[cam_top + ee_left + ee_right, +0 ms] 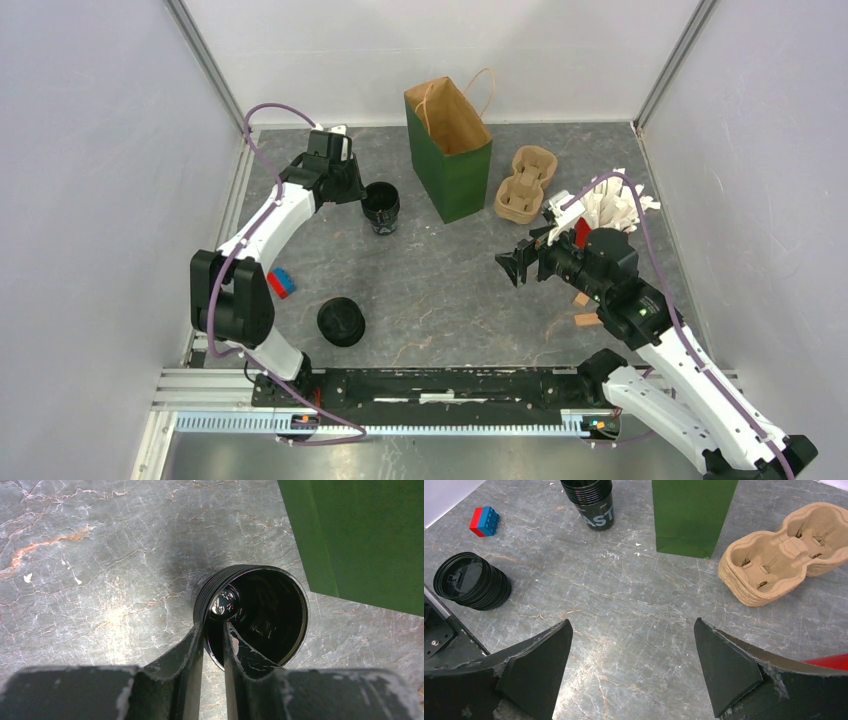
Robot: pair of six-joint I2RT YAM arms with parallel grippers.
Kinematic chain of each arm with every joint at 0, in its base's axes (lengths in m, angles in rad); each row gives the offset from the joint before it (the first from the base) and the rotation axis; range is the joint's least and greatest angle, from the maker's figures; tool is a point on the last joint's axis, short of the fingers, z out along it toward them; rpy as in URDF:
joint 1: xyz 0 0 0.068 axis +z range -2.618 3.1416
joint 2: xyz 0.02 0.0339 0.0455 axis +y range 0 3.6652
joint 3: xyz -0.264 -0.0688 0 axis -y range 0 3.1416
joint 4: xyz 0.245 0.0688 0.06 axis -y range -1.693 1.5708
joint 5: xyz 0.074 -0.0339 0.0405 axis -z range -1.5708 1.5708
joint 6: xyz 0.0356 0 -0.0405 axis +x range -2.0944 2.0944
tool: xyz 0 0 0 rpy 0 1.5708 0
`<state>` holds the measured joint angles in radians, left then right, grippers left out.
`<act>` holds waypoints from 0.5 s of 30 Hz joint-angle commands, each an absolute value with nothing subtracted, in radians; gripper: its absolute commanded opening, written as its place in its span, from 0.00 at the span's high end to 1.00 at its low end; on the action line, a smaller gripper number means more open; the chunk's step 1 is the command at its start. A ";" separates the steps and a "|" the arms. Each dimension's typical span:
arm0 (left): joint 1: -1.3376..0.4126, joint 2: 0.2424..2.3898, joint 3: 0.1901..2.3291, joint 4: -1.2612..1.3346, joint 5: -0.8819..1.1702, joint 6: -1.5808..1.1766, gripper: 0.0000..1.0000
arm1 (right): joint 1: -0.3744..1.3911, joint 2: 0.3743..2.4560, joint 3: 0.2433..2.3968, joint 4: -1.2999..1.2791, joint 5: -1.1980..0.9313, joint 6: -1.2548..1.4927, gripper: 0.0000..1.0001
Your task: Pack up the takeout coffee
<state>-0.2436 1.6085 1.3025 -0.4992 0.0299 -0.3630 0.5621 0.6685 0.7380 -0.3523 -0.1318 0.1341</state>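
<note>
A stack of nested black cups (380, 208) stands open-topped left of the green paper bag (450, 150); none of them has a lid on. My left gripper (358, 190) is slightly open around the rim of the top cup (260, 615), with one finger (192, 645) outside and the other inside. A stack of black lids (341, 322) lies at the near left. My right gripper (515, 268) is open and empty above bare table, right of centre. The right wrist view shows the cups (591, 502), the lids (471, 582) and the bag (691, 515).
The tan pulp cup carrier (525, 185) lies right of the bag. A red cup of white packets (600, 215) stands behind my right wrist. A red-and-blue brick (282, 283) lies at the left. Small tan pieces (585, 312) lie near the right arm.
</note>
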 commanded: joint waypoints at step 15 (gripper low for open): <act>-0.240 1.632 1.354 -0.503 0.038 -0.304 0.75 | 0.564 0.662 0.736 -0.315 -0.115 0.132 0.01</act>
